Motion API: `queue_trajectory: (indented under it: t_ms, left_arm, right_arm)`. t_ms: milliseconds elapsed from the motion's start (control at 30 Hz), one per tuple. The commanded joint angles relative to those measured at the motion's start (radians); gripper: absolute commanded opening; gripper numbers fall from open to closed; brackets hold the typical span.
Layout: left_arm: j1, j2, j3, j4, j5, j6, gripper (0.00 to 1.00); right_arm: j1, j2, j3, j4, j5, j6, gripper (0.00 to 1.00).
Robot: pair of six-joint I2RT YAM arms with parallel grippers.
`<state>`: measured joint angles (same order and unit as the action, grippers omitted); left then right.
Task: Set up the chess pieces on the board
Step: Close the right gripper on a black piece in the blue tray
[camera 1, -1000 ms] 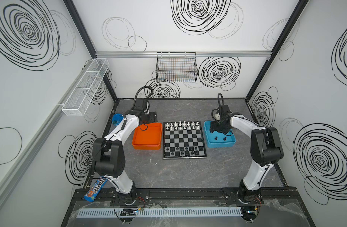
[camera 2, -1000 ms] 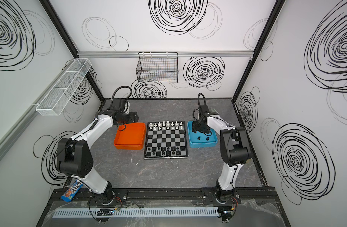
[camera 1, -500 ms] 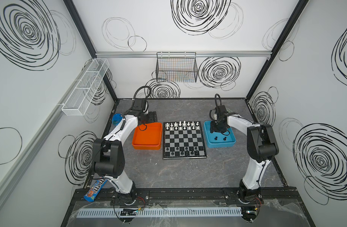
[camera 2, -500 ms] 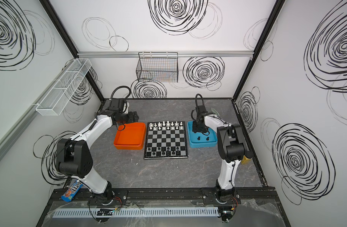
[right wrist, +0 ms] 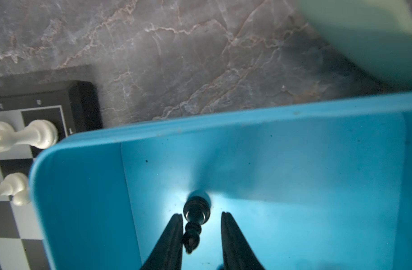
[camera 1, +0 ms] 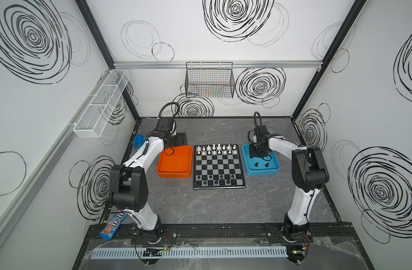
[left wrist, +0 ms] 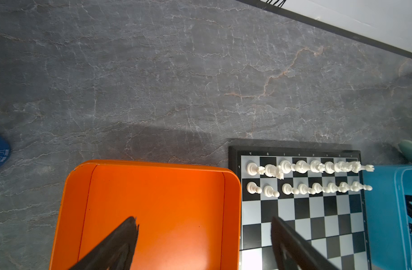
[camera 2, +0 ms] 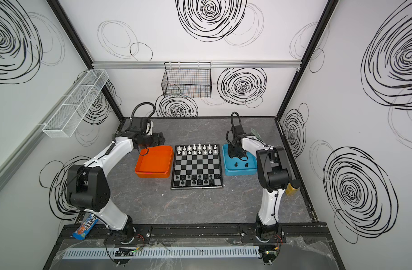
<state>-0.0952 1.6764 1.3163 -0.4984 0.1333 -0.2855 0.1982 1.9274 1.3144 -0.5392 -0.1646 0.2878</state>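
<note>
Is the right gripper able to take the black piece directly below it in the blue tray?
Likely yes: the right gripper straddles the black piece inside the blue tray; its walls stand clear.

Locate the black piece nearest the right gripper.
The right gripper straddles the black piece in the blue tray, near the tray's far end; in a top view the tray sits right of the board.

right hand (camera 2: 234, 155) low inside blue tray (camera 2: 240, 173), beside board (camera 2: 195, 167).
</note>
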Motion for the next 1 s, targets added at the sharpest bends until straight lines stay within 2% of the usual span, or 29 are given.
queue_trajectory:
  t_ms: [0,267,600,967]
  left_arm:
    - [0.011,-0.001,-0.009,0.026,0.009,-0.006,0.92]
    - [0.011,0.002,-0.011,0.031,0.012,-0.009,0.92]
    - [0.011,0.003,-0.012,0.031,0.014,-0.011,0.92]
    - [0.011,0.005,-0.013,0.032,0.017,-0.012,0.92]
  right_arm:
    - [0.007,0.008,0.021,0.007,0.013,-0.007,0.3]
    - [0.007,0.005,0.017,0.007,0.01,-0.012,0.25]
    - [0.017,0.001,0.02,-0.001,-0.011,-0.013,0.25]
    - [0.025,-0.019,0.02,-0.026,-0.021,-0.015,0.14]
